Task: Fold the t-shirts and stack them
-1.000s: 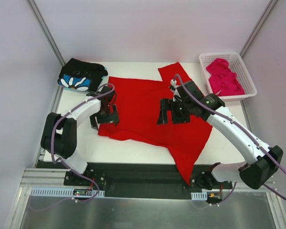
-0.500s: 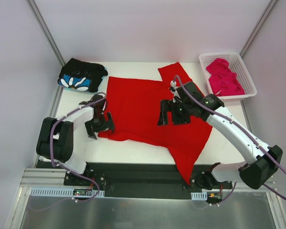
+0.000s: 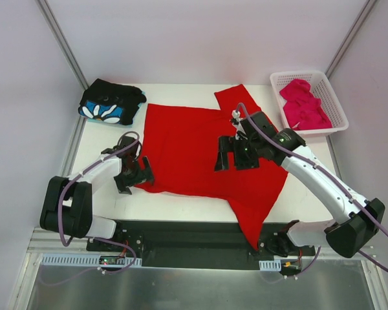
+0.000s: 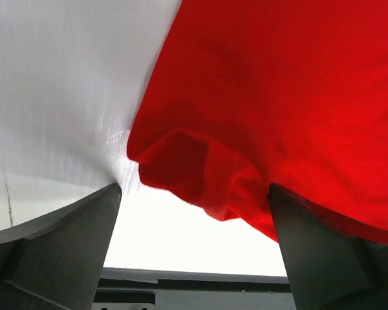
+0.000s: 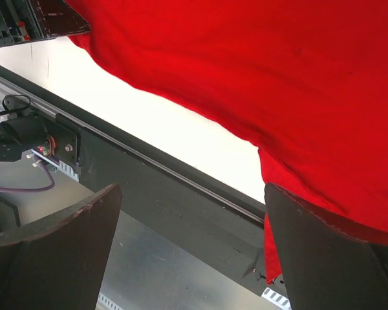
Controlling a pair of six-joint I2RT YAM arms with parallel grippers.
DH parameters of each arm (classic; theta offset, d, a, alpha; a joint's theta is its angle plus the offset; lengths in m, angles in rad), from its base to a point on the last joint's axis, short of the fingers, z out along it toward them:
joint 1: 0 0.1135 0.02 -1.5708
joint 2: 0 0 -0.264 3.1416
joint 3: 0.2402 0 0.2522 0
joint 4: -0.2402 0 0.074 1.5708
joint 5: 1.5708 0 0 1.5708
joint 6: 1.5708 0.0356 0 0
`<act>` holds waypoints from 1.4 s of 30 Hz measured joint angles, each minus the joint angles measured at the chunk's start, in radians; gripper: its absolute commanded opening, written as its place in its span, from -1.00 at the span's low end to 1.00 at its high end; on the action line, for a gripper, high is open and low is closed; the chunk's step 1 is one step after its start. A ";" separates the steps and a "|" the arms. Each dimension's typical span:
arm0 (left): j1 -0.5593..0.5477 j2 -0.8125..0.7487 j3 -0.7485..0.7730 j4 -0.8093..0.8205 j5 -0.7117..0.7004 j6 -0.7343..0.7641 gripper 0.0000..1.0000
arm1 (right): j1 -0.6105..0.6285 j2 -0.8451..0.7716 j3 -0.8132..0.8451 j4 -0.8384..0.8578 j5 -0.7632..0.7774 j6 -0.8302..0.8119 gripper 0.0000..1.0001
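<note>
The red t-shirt (image 3: pixel 194 142) lies spread across the middle of the table, one part hanging over the near edge. My left gripper (image 3: pixel 134 173) is open and low at the shirt's near left corner; in the left wrist view the rumpled corner (image 4: pixel 194 171) sits between the fingers, not gripped. My right gripper (image 3: pixel 236 155) is open above the shirt's right half (image 5: pixel 278 71). The folded black flower-print shirt (image 3: pixel 110 103) lies at the far left. The magenta-pink shirt (image 3: pixel 304 103) is bundled in the basket.
A white lattice basket (image 3: pixel 333 97) stands at the far right corner. The table's near edge has a black rail (image 5: pixel 174 200). Grey walls enclose the table on the left, back and right.
My left gripper has moved toward the near left, from over the shirt's left edge down to its near left corner. The right arm has barely moved.
</note>
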 measured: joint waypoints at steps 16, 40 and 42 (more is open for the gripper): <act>-0.106 -0.039 -0.035 -0.092 0.014 -0.067 0.98 | 0.009 -0.043 -0.052 -0.001 -0.001 0.008 0.92; -0.178 -0.258 0.250 -0.412 -0.060 -0.187 0.98 | 0.038 -0.052 -0.088 0.010 -0.003 0.011 0.92; -0.178 -0.180 0.261 -0.371 -0.061 -0.176 0.98 | 0.038 -0.054 -0.109 0.022 0.001 0.012 0.92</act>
